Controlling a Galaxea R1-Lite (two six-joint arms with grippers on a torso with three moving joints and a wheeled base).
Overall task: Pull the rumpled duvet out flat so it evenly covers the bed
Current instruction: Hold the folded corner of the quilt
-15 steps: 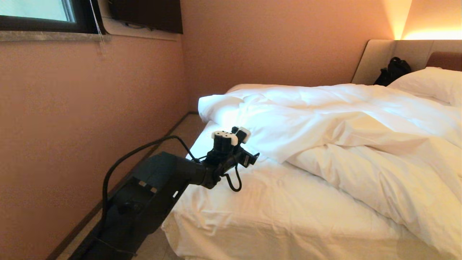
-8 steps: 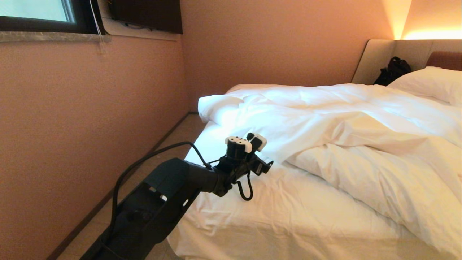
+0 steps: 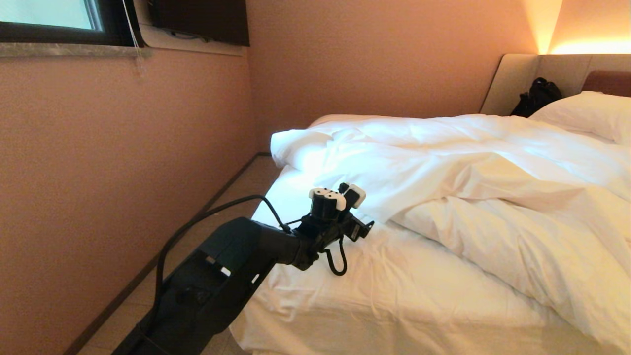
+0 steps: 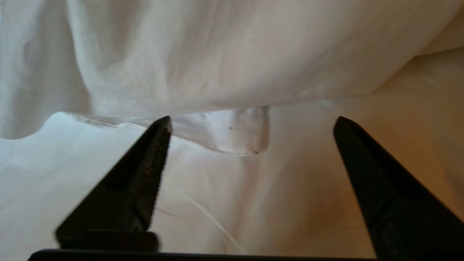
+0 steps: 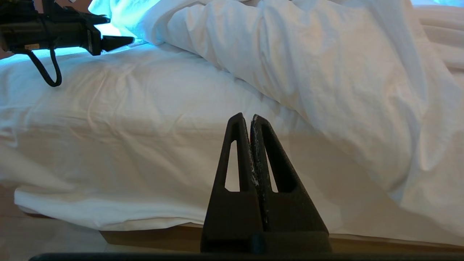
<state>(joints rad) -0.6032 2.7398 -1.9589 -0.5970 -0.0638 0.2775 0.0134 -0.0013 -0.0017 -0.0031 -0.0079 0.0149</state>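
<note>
Pink-beige walls close a narrow room; dark-framed window high on the near wall, strip of bare floor running between wall and bed.

Bed: white-sheeted mattress, brown base just visible under the sheet's edge in the right wrist view. Padded headboard at the far end, lit warm from above. Black bag leaning against the headboard, contents not visible. White pillow beside the bag.

Duvet: rumpled, heaped over the far and right part of the mattress in thick folds. Near-left corner of the mattress uncovered, only sheet showing. Duvet's folded edge runs diagonally across the bed, from near the wall side down toward the right foreground.

Left gripper: reaching in low over the bare sheet from the floor side, tips at the duvet's lower edge. Left wrist view shows fingers spread wide, nothing between them; a small fold of the duvet's hem lies just ahead of the tips, resting on the sheet. Cannot tell whether either tip touches the cloth.

Right gripper: out of the head view, facing the bed's side from low down, well short of the duvet. Fingers pressed together, empty.
</note>
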